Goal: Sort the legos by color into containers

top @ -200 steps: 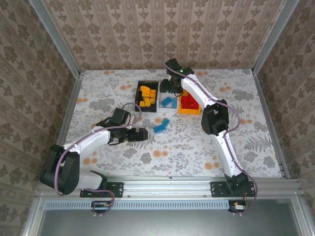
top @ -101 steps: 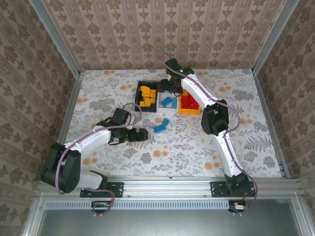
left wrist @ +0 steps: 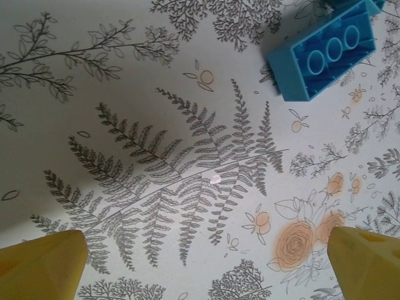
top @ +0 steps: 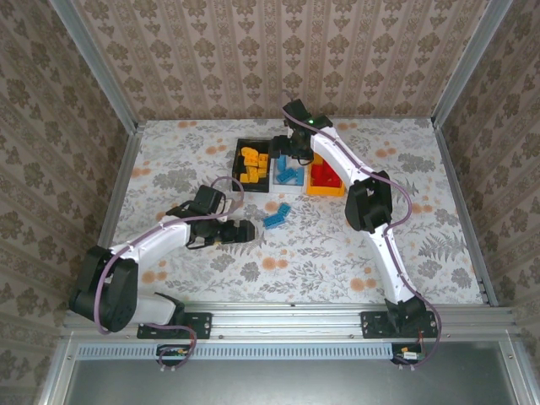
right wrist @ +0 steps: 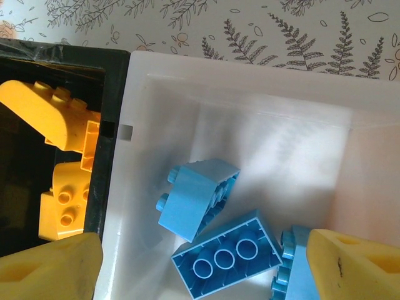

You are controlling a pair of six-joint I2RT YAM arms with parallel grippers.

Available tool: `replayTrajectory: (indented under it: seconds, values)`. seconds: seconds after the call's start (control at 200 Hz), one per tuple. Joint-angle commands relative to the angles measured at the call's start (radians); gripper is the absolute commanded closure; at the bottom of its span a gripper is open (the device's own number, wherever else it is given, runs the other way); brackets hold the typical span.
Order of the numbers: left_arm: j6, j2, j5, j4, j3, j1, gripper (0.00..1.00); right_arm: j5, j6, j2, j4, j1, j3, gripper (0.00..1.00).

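Note:
Three containers stand in a row at the back: a black bin (top: 237, 156) with orange-yellow legos (top: 251, 164), a white bin (top: 275, 187) with light blue legos (top: 288, 175), and an orange-yellow bin (top: 324, 191) with red legos (top: 323, 173). My right gripper (top: 285, 152) hangs open over the white bin (right wrist: 237, 75), its jaws (right wrist: 203, 275) wide apart above three blue legos (right wrist: 197, 197) lying loose inside. Two light blue legos (top: 276, 216) lie on the table. My left gripper (top: 250, 229) is open just left of them, low over the cloth, with one blue lego (left wrist: 325, 59) lying studs down ahead.
The black bin's wall (right wrist: 115, 94) touches the white bin, and orange-yellow bricks (right wrist: 56, 112) lie inside it. The flower-patterned tablecloth (top: 422, 211) runs wide to the right and front. Metal rails (top: 460, 202) and papered walls frame the table.
The right gripper's jaws have spread wider over the white bin, and more blue shows in that bin. The left arm has stayed in place near the loose blue legos.

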Motion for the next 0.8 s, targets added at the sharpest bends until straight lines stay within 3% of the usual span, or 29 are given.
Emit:
replayTrajectory:
  seconds: [0.0, 0.265, 0.575, 0.795]
  values:
    - [-0.034, -0.037, -0.022, -0.038, 0.052, -0.026, 0.00, -0.026, 0.009, -0.079, -0.029, -0.010, -0.055, 0.13]
    - [-0.116, -0.068, -0.089, -0.075, 0.121, -0.111, 0.00, -0.090, -0.017, -0.316, 0.081, -0.021, -0.316, 0.12]
    - [-0.227, -0.094, -0.157, 0.035, 0.121, -0.188, 0.00, -0.261, 0.033, -0.612, 0.259, -0.100, -0.684, 0.12]
    - [-0.234, -0.020, -0.215, 0.021, 0.160, -0.216, 0.00, -0.297, 0.066, -0.750, 0.326, -0.117, -0.863, 0.12]
